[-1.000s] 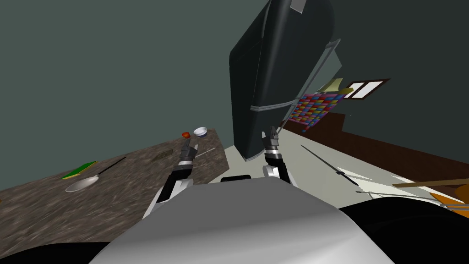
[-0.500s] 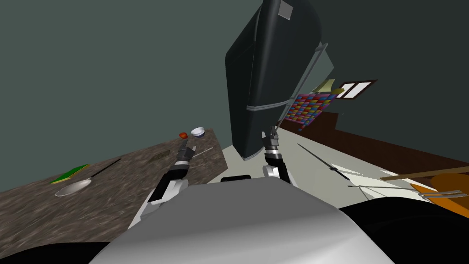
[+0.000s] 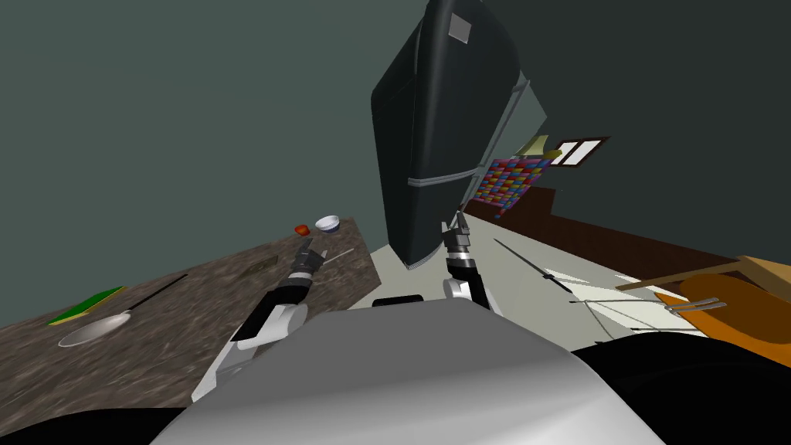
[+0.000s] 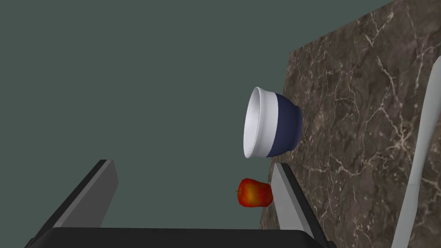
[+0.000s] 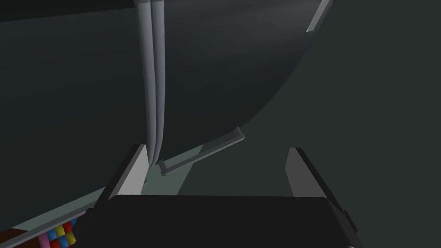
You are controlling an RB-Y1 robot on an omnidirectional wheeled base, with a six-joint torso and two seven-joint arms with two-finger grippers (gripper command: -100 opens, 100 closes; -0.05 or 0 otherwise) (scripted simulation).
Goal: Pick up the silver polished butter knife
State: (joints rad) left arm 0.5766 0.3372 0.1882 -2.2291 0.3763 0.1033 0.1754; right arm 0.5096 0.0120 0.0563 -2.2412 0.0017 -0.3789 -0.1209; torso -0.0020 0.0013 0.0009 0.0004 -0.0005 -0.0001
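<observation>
A blue-and-white bowl (image 4: pixel 271 125) and a red apple (image 4: pixel 255 193) sit at the far edge of the veined brown worktop (image 4: pixel 366 129). The butter knife (image 4: pixel 424 142) lies flat on it nearby. My view has swung rightward since earlier. The left tool (image 4: pixel 192 163) reaches over the worktop, released. The right tool (image 5: pixel 216 148), also spread, faces a dark refrigerator (image 5: pixel 86 86).

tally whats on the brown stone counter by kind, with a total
bowl: 1
apple: 1
knife: 1
pan: 1
green pad: 1
flat patch, kind unclear: 1
total: 6
</observation>
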